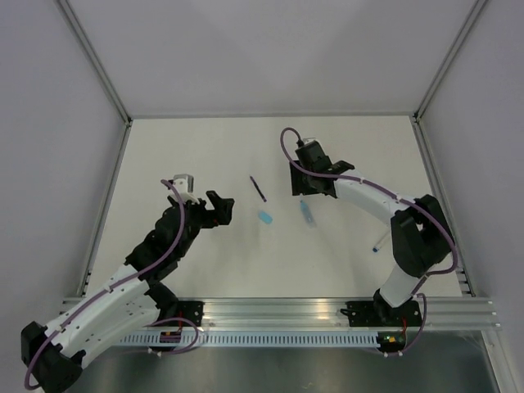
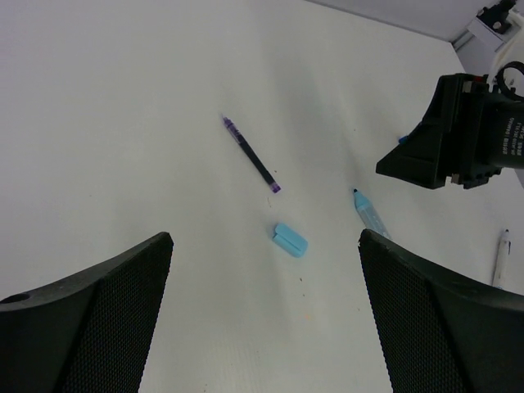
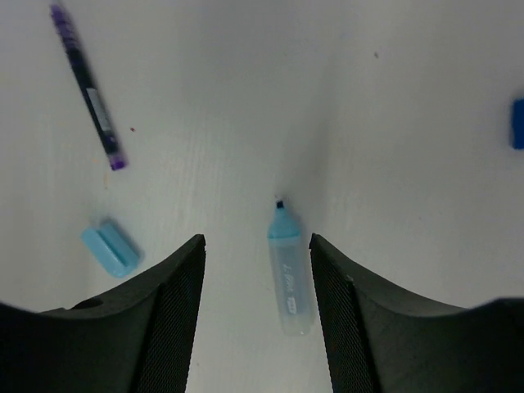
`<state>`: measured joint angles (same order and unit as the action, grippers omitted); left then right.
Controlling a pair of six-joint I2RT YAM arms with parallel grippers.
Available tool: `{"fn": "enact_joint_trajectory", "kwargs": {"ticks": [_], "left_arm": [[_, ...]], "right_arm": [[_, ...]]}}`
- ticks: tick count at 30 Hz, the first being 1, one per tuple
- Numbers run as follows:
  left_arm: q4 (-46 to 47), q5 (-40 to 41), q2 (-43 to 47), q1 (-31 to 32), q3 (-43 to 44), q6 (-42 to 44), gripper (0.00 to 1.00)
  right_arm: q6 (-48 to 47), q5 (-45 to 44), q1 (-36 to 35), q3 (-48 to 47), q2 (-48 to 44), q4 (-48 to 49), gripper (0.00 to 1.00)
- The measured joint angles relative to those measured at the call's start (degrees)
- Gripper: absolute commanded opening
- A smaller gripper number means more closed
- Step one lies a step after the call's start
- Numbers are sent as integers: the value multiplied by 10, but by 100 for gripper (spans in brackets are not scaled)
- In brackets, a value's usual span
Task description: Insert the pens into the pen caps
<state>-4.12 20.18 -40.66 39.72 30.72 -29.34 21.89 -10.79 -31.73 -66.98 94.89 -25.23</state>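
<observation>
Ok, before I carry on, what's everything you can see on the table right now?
slim pen: 1, black with purple ends, mid-table, lying apart from the rest
sky-blue cap: 1, pale blue, just nearer than the slim pen
marker: 1, pale blue barrel, dark tip, uncapped, right of the sky-blue cap
dark blue cap: 1, dark blue, cut off at the right wrist view's edge
white pen: 1, white, beside the right arm
table: 1, white
left gripper: 1, black, open, left of the sky-blue cap
right gripper: 1, black, jaws apart, above the table just behind the marker
</observation>
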Motion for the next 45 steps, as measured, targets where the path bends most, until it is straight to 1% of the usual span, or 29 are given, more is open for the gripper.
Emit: {"fn": "enact_joint_trajectory", "kwargs": {"ticks": [5,7,12,13,14,17,22,24,30,39,45], "left_arm": [[-7,30,72,0,-21,-9,99],[-8,33,108,0,-27,-13,99],[-5,35,175,0,-40,-16,99],[-5,35,180,0,-41,-17,99],[-5,36,182,0,-42,-18,99],[-6,38,182,0,-45,-20,99],[-9,45,182,0,-49,-25,99],[-10,50,182,0,-49,-26,99],[-10,53,182,0,-49,-28,99],[-7,55,171,0,-59,-28,99],[-6,55,168,0,-59,-28,99]], "right_arm": [[-8,29,-22,-134,106,-10,57],[-12,25,-39,-205,162,-34,56],[-30,18,-76,-333,266,-78,52],[-34,17,-81,-352,282,-85,49],[-39,17,-85,-366,295,-91,49],[-52,20,-91,-402,327,-108,48],[-70,12,-94,-474,381,-149,45],[-76,6,-94,-492,397,-161,44],[-92,14,-94,-494,410,-186,40],[-105,36,-97,-481,414,-207,26],[-113,62,-97,-481,415,-214,23]]}}
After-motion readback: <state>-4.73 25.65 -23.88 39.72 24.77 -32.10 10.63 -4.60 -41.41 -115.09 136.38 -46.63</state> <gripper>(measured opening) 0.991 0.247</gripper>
